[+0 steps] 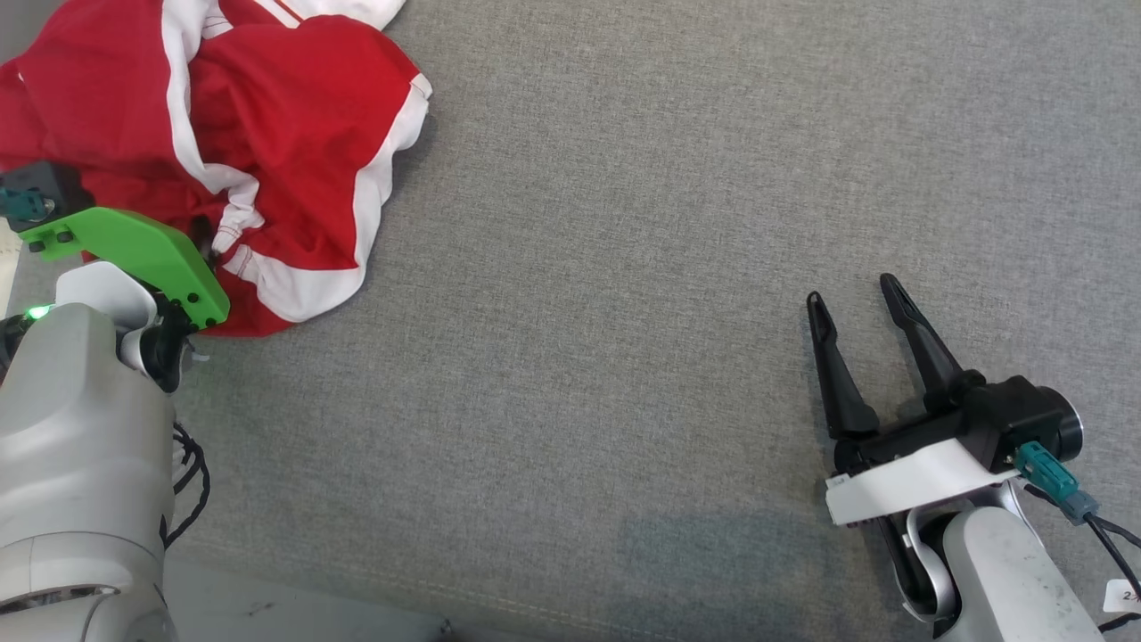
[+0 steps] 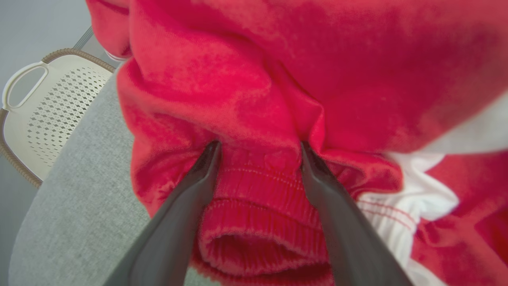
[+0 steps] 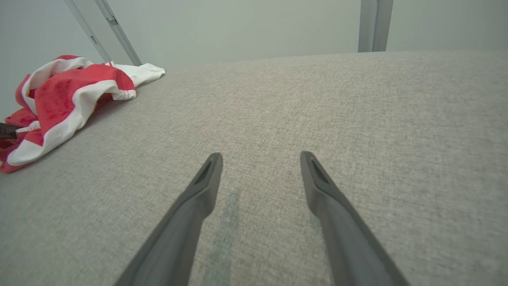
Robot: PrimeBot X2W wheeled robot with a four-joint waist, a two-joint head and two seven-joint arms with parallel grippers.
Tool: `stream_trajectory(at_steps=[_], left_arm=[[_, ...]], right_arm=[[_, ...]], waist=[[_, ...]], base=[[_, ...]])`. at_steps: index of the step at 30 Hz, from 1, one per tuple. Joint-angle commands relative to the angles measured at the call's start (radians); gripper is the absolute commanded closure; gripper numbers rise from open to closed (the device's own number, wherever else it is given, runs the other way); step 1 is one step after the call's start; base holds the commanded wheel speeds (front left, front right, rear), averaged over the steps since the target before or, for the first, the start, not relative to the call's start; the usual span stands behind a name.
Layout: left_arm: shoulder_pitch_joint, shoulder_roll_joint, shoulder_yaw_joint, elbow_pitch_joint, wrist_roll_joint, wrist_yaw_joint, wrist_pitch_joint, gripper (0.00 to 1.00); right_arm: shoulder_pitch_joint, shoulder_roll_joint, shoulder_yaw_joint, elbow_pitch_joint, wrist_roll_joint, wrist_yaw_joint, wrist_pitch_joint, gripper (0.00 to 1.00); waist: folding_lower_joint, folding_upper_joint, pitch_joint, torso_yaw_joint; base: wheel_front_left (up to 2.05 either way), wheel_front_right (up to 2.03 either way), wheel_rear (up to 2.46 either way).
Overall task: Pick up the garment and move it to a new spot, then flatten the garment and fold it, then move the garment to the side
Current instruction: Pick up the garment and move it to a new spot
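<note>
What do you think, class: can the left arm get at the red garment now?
Probably yes: the left gripper is open, its fingers straddling the garment at its ribbed band, nothing between.

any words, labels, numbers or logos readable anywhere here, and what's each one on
"2": the first character on a small white tag beside the black cable at the lower right of the head view; the rest is cut off by the picture's edge and too small to read.
No lettering or logo on the red and white garment, the green bracket or the perforated basket.
</note>
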Motion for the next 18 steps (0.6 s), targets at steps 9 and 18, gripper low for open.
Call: stream_trajectory(at_steps=[9, 18], left_arm=[[0.037, 0.029, -0.028, -0.019, -0.019, -0.007, -0.136, 1.0], [0.121, 0.068, -0.037, -0.084, -0.008, 0.008, -0.382, 1.0]], right_arm=[[-0.032, 0.013, 0.021, 0.025, 0.022, 0.0, -0.003, 0.0], [0.004, 0.05, 0.03, 0.054, 0.045, 0.0, -0.003, 0.0]], waist=[[0.0, -0.0001, -0.038, -0.021], [0.0, -0.0001, -0.193, -0.087]], base=[[0.0, 0.0, 0.0], [0.0, 0.0, 0.0]])
